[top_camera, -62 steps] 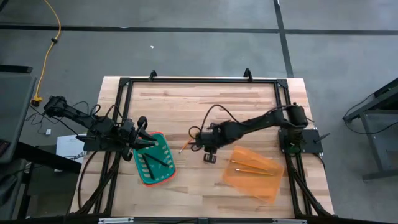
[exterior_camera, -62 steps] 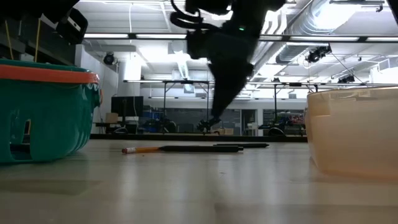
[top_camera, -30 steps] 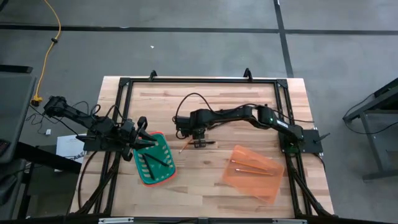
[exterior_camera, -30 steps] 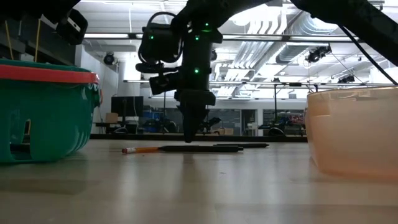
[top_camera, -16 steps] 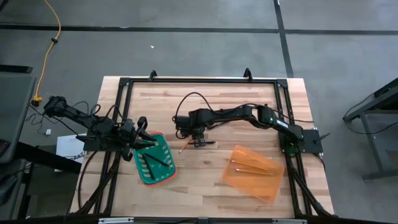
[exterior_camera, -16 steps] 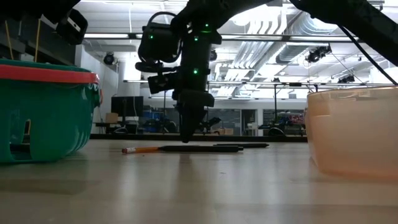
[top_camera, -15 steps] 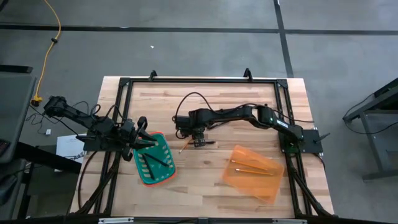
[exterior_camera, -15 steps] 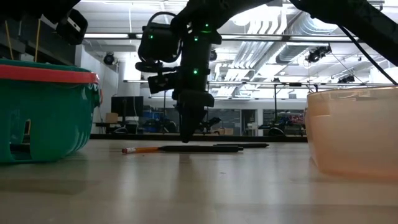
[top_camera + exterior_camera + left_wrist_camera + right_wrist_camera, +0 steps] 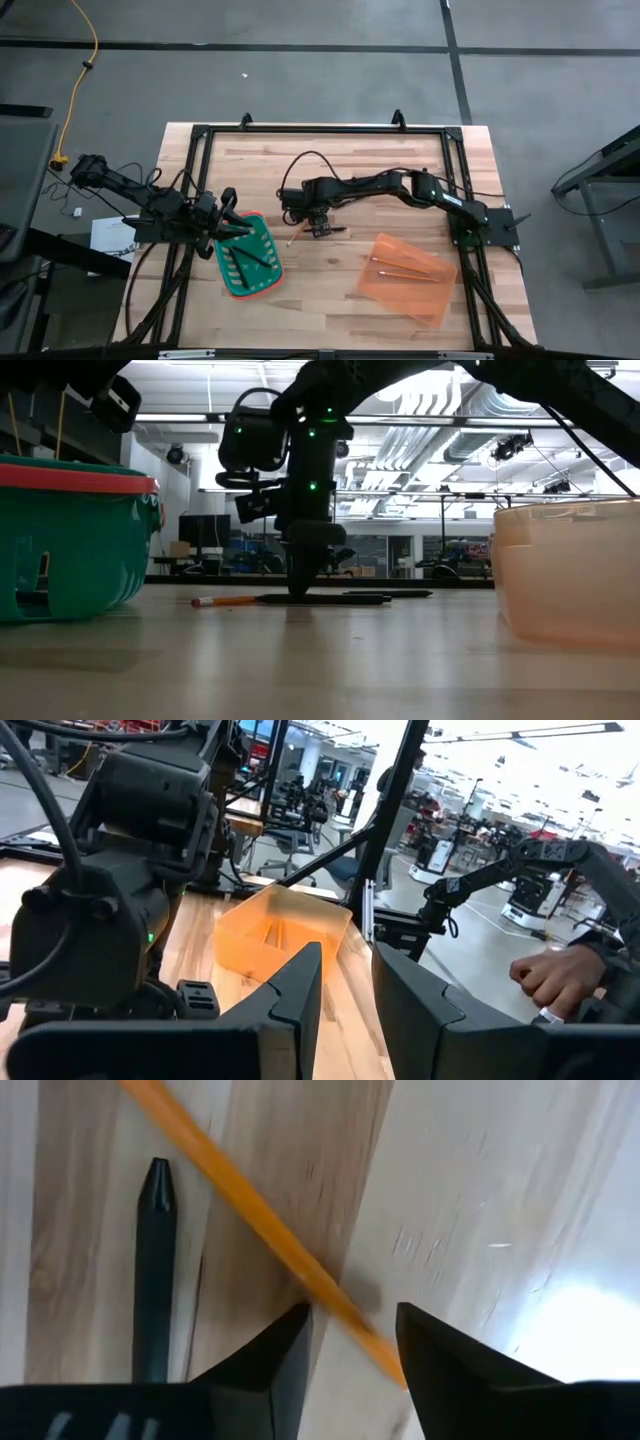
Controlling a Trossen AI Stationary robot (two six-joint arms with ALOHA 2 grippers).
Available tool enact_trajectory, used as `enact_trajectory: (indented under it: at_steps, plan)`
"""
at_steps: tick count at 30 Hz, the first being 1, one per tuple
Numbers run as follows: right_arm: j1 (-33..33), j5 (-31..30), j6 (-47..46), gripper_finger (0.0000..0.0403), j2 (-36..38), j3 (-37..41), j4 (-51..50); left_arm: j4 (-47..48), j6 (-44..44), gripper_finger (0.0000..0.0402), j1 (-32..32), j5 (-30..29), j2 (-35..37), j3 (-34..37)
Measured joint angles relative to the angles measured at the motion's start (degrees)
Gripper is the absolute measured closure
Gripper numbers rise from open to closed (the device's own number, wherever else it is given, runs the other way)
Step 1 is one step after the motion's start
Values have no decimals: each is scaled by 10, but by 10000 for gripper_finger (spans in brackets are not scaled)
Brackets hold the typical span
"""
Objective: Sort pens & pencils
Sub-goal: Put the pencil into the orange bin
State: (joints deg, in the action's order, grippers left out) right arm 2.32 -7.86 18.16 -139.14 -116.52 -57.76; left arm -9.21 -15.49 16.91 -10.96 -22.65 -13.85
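An orange-tan pencil lies flat on the table near its middle, and it also shows in the low view. A dark pen lies beside it. My right gripper points down at the table, open, with one finger on each side of the pencil's shaft. My left gripper waits open over the far rim of the teal basket, which holds dark pens. Two pencils lie in the orange bin. My right gripper comes from above, pointing down, and its fingers stand across the pencil's shaft, which runs slantwise through the gap. The pencil lies flat on the table. I cannot tell whether the fingers touch it.
The teal basket stands at the table's left near side, and the orange bin at its right near side. A black frame runs along the table's edges. A person's hand shows beyond the table in the left wrist view.
My right gripper has gone down from just above the pencil until its fingertips stand at the tabletop around it. My left arm has kept still.
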Motion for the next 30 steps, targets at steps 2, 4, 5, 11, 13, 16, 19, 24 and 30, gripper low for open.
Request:
enact_trajectory:
  at_steps: [2,4,5,11,13,16,19,24,30]
  plan:
    - [0,0,2,263,0,0,0,0,0,321,0,0,0,0]
    - [0,0,1,265,-1,0,0,2,0,321,0,0,0,0]
    - [0,1,1,267,-1,0,1,3,0,321,0,0,0,0]
    - [2,24,-17,294,-2,1,-2,4,0,321,0,0,0,0]
    - [3,35,-18,308,-2,1,-2,3,0,321,0,0,0,0]
    - [5,43,-30,329,-3,1,-4,4,0,321,0,0,0,0]
    - [9,51,-52,350,-3,1,-9,4,0,321,0,0,0,0]
    - [16,75,-87,382,-3,1,-22,4,0,321,0,0,0,0]
    - [16,81,-93,398,-2,1,-23,3,0,321,0,0,0,0]
